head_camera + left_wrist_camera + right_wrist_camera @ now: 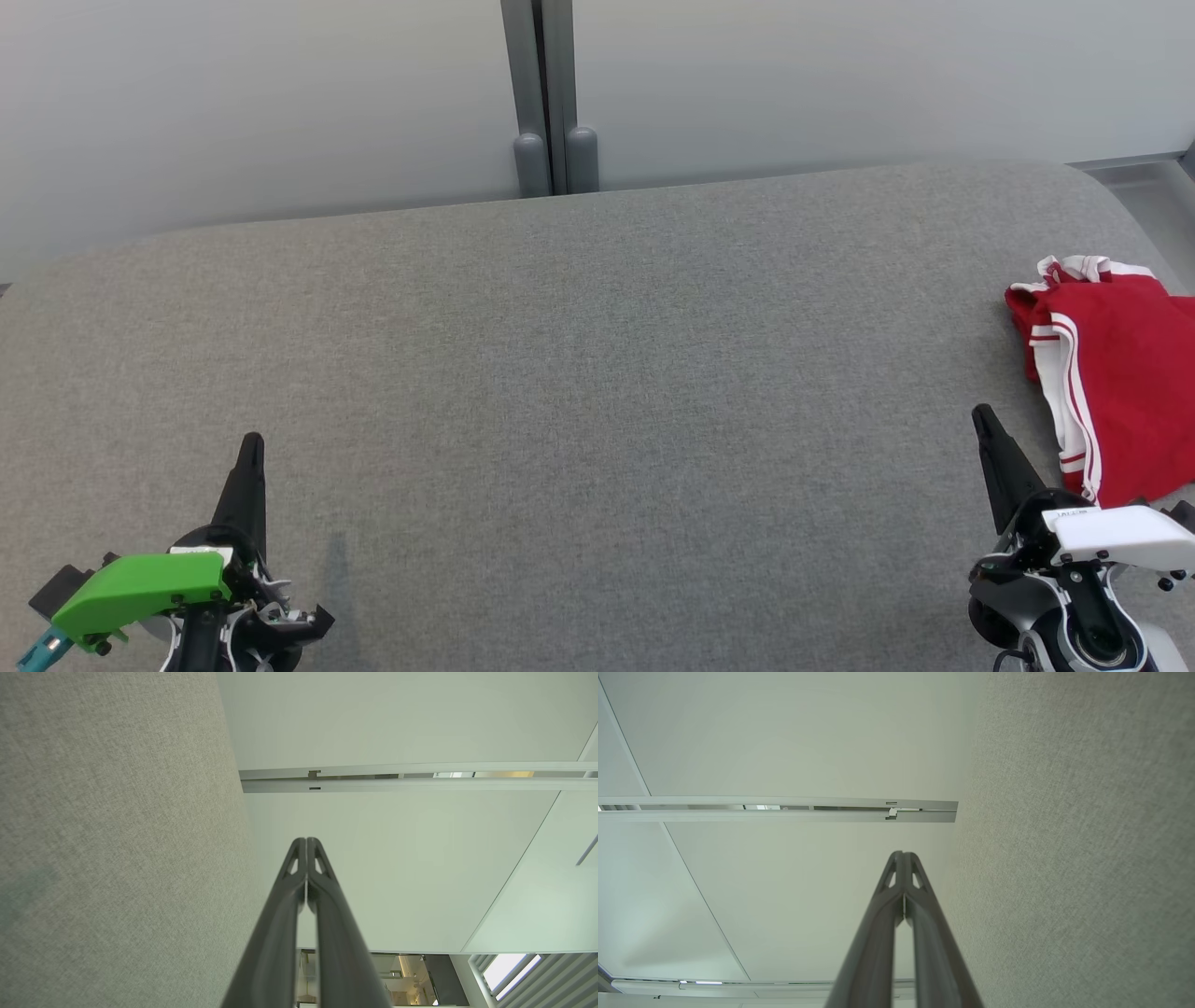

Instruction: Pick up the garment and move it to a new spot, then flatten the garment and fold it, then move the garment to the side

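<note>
Broadly, a wide grey woven fabric surface (597, 373) takes up most of the head view, its far edge curving against pale wall panels (261, 103). A grey upright post (551, 93) divides the panels at the middle of that far edge.

The garment (1120, 392), red with a white band striped in red, lies folded into a compact heap on the surface at the far right, partly cut off by the picture's edge.

The left gripper (251, 441) sits at the lower left, well apart from the garment, under a bright green cover (140, 588). In the left wrist view its two dark fingers (280, 914) are pressed together at the tips and hold nothing, with the grey surface to their side.

The right gripper (980, 415) sits at the lower right under a white cover (1120, 532), its dark tip just beside the garment's near edge with grey surface between them. In the right wrist view its fingers (878, 924) likewise meet at the tips, empty.
</note>
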Motion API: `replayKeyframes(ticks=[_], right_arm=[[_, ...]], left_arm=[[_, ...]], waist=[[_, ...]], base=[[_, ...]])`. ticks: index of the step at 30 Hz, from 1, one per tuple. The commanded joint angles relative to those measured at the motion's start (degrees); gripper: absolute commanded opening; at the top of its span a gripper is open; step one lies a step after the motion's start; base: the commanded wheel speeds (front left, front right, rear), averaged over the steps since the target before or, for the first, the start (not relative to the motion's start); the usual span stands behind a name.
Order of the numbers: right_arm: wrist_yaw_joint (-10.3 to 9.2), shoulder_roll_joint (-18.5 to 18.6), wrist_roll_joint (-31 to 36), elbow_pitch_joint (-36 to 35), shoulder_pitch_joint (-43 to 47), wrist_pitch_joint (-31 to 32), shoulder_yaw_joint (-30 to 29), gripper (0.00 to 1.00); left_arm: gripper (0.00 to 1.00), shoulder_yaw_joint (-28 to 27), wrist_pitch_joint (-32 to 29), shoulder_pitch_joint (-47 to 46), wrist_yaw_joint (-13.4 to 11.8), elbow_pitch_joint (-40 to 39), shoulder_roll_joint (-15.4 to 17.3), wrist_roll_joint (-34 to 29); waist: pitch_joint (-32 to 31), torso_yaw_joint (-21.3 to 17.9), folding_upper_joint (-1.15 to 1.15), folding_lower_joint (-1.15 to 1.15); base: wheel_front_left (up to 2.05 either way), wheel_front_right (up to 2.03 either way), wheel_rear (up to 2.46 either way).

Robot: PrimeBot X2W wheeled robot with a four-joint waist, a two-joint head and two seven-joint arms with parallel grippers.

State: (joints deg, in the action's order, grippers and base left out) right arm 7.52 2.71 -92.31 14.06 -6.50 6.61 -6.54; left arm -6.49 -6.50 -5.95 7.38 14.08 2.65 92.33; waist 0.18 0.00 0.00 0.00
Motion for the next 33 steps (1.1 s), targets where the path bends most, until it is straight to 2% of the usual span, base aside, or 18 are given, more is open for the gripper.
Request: replayKeyframes(ticks=[1, 33], right_arm=[[-0.06, 0.32, -0.19, -0.25, 0.59, 0.07, -0.11, 0.00], [-0.06, 0.31, -0.19, -0.24, 0.58, 0.07, -0.10, 0.00]], left_arm=[[0.00, -0.16, -0.24, -0.62, 0.30, -0.10, 0.42, 0.20], [0.00, -0.16, -0.24, -0.62, 0.30, -0.11, 0.42, 0.20]], waist=[[0.00, 0.00, 0.00, 0.00], [0.00, 0.00, 0.00, 0.00]], base=[[0.00, 0.00, 0.00], [0.00, 0.00, 0.00]])
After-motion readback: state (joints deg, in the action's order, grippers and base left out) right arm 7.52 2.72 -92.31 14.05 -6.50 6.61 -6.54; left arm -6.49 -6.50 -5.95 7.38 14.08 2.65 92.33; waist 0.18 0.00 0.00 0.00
